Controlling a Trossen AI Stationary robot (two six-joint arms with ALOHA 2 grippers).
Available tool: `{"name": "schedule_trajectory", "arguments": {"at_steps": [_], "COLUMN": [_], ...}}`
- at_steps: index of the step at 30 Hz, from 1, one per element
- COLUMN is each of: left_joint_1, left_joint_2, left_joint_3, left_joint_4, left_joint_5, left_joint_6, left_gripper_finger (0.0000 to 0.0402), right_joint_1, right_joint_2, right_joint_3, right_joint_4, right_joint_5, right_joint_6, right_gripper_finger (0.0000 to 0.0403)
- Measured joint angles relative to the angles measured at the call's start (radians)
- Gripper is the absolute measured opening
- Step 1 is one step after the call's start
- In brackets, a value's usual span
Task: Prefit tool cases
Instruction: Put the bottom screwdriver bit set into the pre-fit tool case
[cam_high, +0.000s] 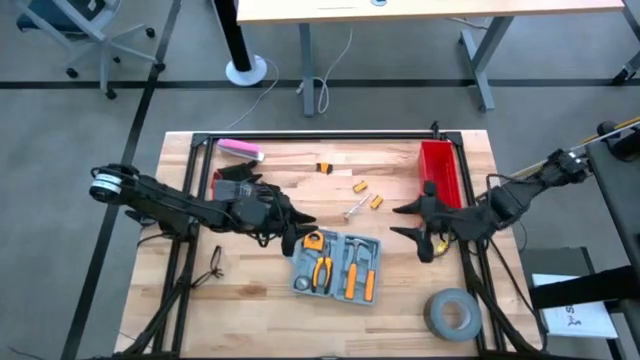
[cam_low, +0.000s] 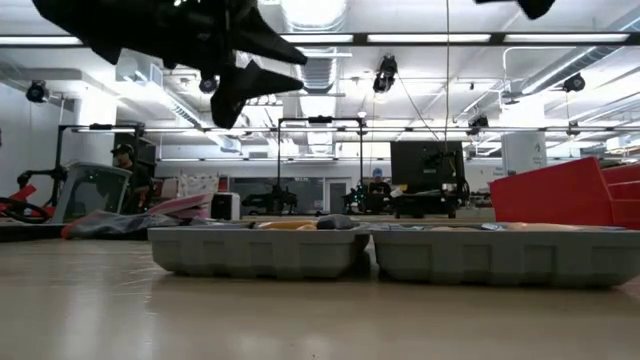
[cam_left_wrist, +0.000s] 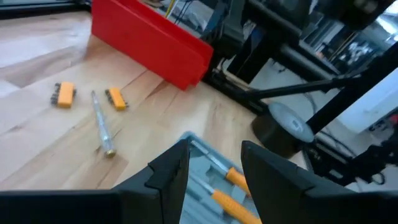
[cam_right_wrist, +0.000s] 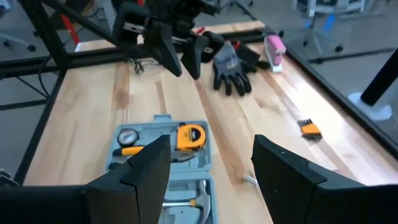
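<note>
The grey-blue tool case lies open on the wooden table, both halves flat, with orange-handled tools and an orange tape measure in its slots. My left gripper hovers open just left of the case's far left corner, above the table; the case shows past its fingers. My right gripper hangs open to the right of the case and holds nothing, with the case in front of it.
A red bin stands at the far right and a grey tape roll at the near right. Orange bit holders and a metal rod lie behind the case. A black glove and a pink thing lie far left.
</note>
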Motion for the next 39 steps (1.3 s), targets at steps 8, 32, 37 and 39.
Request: {"name": "schedule_trajectory", "arguments": {"at_steps": [8, 32, 37, 39], "left_joint_1": [-0.001, 0.001, 0.002, 0.002], "left_joint_2": [0.000, 0.000, 0.000, 0.000], "left_joint_3": [-0.015, -0.064, -0.065, -0.064], "left_joint_4": [0.021, 0.025, 0.066, 0.101], "left_joint_5": [-0.015, -0.190, -0.202, -0.216], "left_joint_6": [0.040, 0.144, 0.200, 0.206], "left_gripper_finger": [0.0153, 0.0153, 0.0153, 0.0153], "right_joint_1": [-0.218, -0.609, -0.643, -0.653], "right_joint_2": [0.011, 0.280, 0.338, 0.367], "right_joint_3": [0.000, -0.001, -0.001, -0.001], "right_joint_4": [0.002, 0.063, 0.087, 0.096], "right_joint_5": [-0.207, -0.499, -0.508, -0.526], "right_joint_6": [-0.073, -0.251, -0.278, -0.286], "right_gripper_finger": [0.0201, 0.0201, 0.0201, 0.0201]}}
